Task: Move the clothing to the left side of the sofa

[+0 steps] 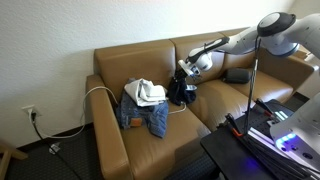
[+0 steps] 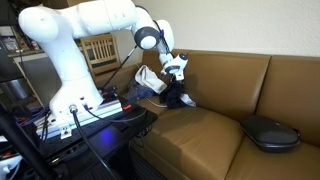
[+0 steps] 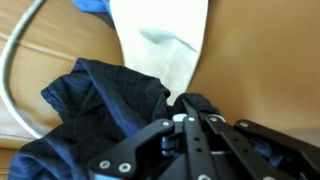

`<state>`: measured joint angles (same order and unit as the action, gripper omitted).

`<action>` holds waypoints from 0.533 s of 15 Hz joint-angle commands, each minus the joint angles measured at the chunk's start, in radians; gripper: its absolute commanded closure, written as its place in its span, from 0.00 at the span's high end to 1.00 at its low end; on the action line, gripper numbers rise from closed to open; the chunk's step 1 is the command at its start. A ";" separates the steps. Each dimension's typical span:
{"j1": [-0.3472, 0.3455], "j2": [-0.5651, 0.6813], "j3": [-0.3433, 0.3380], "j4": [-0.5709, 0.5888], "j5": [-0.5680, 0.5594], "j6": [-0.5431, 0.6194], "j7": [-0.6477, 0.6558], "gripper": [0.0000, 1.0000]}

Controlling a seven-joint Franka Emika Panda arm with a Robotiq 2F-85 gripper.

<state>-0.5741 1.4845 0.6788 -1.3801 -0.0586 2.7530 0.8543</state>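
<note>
Closest to the wrist camera, the gripper (image 3: 185, 110) comes up from the bottom edge. Its two black fingers are pressed together, with a bunched fold of the dark top (image 3: 105, 100) pinched between the tips. That navy-black garment spreads left of the fingers over the tan leather sofa (image 3: 265, 60). Above it, and touching it, lies the white shirt (image 3: 165, 40). A corner of the blue jeans (image 3: 95, 6) shows at the top edge. A thin white cable (image 3: 12, 75) curves down the left side.

In an exterior view, the robot arm (image 1: 250, 38) reaches in from the right across the sofa (image 1: 115, 62). The gripper (image 1: 186, 72) sits about where the end seat meets the middle seat, with the dark top (image 1: 183, 94) bunched directly beneath it. Just beside it, on the end seat toward the picture's left, the jeans (image 1: 145, 118) lie with the white shirt (image 1: 148, 93) on top. The white cable (image 1: 95, 92) drapes over the sofa's arm.

In an exterior view from the opposite end, the robot arm (image 2: 70, 50) fills the left. The gripper (image 2: 178, 72) holds the dark top (image 2: 178, 98) at the far seats, with the white shirt (image 2: 150, 78) just behind. A dark flat object (image 2: 270, 132) rests on the near seat.
</note>
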 commanded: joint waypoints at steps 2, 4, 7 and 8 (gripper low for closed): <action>0.002 -0.031 -0.060 -0.060 0.195 -0.010 -0.203 0.01; 0.023 -0.065 -0.121 -0.059 0.277 0.023 -0.278 0.01; 0.007 -0.120 -0.063 -0.116 0.408 0.032 -0.510 0.01; 0.006 -0.148 -0.038 -0.154 0.438 0.040 -0.573 0.01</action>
<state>-0.5527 1.4457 0.5954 -1.4252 0.2755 2.7859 0.4520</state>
